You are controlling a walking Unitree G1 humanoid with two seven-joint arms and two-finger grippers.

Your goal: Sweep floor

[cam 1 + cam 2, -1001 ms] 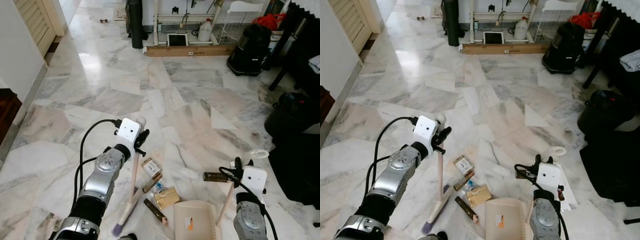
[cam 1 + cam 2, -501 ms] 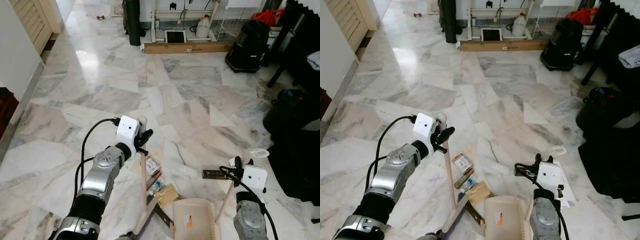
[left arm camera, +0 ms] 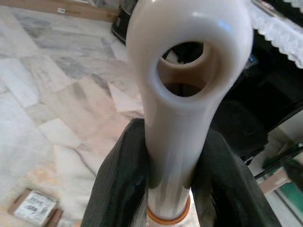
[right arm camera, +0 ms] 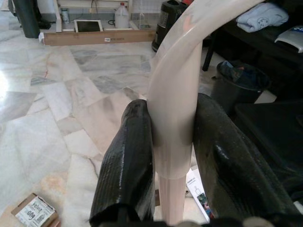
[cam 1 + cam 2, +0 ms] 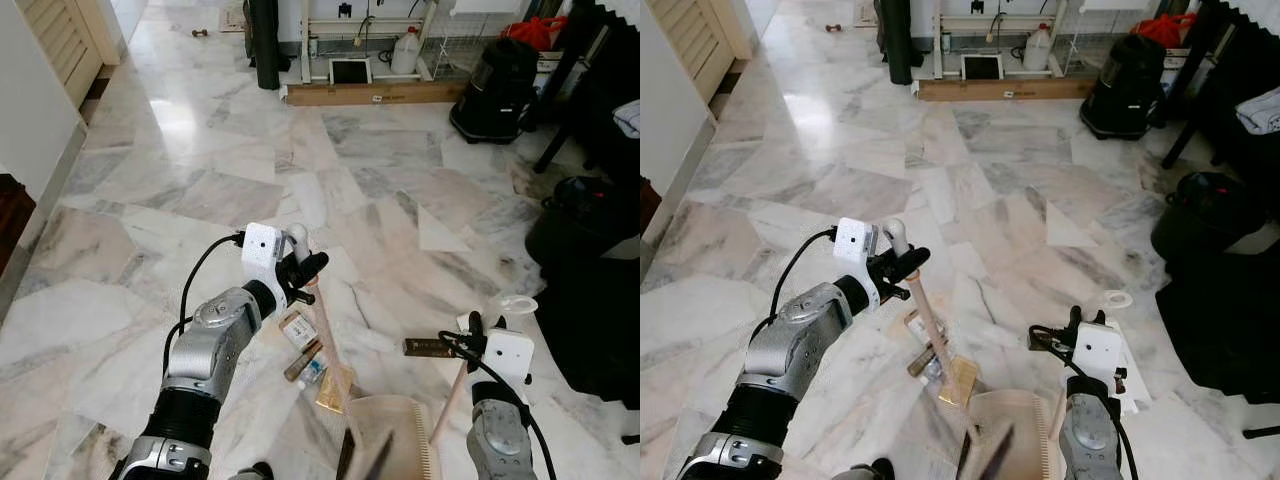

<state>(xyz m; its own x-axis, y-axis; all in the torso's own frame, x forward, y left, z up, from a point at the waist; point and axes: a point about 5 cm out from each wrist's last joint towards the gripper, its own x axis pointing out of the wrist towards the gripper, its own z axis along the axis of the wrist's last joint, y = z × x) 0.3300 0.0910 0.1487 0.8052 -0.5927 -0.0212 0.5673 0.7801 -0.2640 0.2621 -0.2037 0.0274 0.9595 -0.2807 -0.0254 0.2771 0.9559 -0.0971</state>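
Halfway-ish: my left jaws (image 5: 300, 268) pinch the broom handle (image 5: 936, 347), right jaws (image 4: 175, 156) pinch the dustpan handle (image 5: 447, 404). Dustpan (image 5: 395, 445) sits on the marble floor (image 5: 230, 170); small box (image 5: 297, 329) and wrappers (image 5: 333, 389) still unswept.

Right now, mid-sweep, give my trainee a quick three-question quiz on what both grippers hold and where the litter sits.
1. True or false: the left gripper is shut on the broom handle.
2. What does the right gripper clamp? A) a bottle B) the dustpan handle C) a cable
3. Fill in: the small carton and wrappers lie on the marble floor just ahead of the ____.

Key: 1 true; 2 B; 3 dustpan.
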